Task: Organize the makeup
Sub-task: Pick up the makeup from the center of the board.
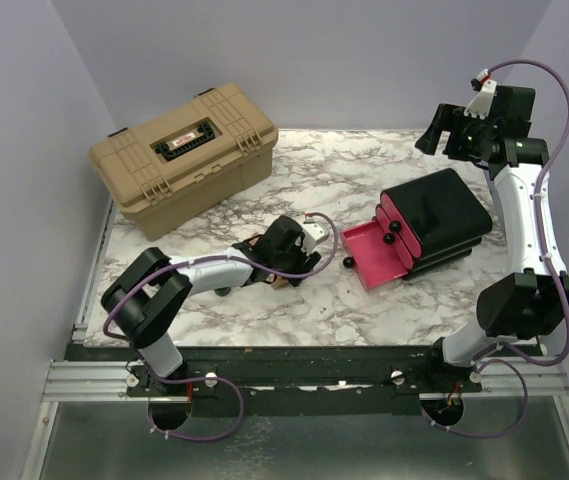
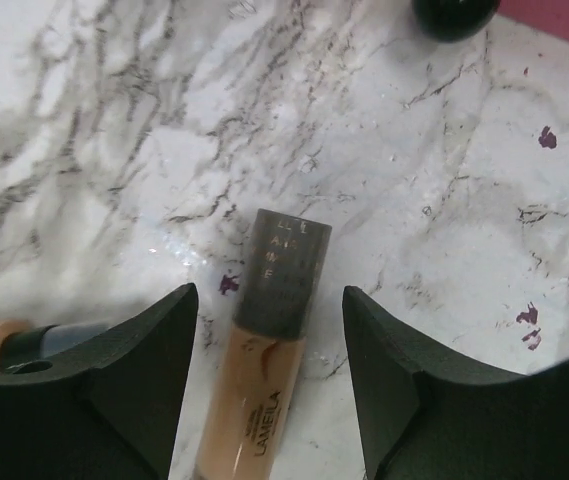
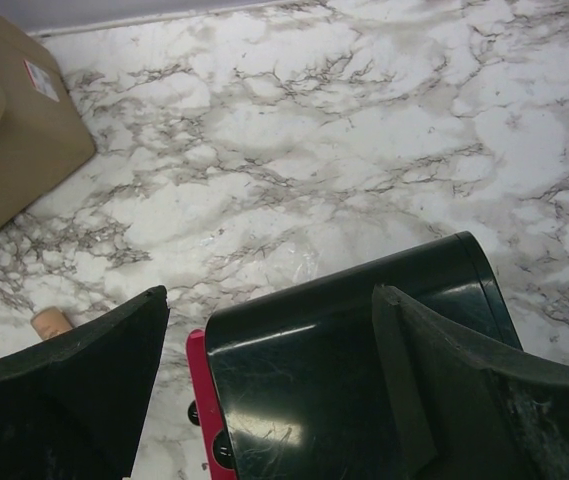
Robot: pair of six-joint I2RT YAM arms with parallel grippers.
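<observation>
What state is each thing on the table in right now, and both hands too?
Left hand: open, fingers either side of the bottle, not gripping it.
Right hand: open, empty, raised in the air.
Bottle: lying flat, cap on.
Bottom drawer: pulled out.
Upper drawers: shut.
Toolbox: lid closed.

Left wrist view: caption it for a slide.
Open left fingers straddle a foundation bottle lying on the marble table.
</observation>
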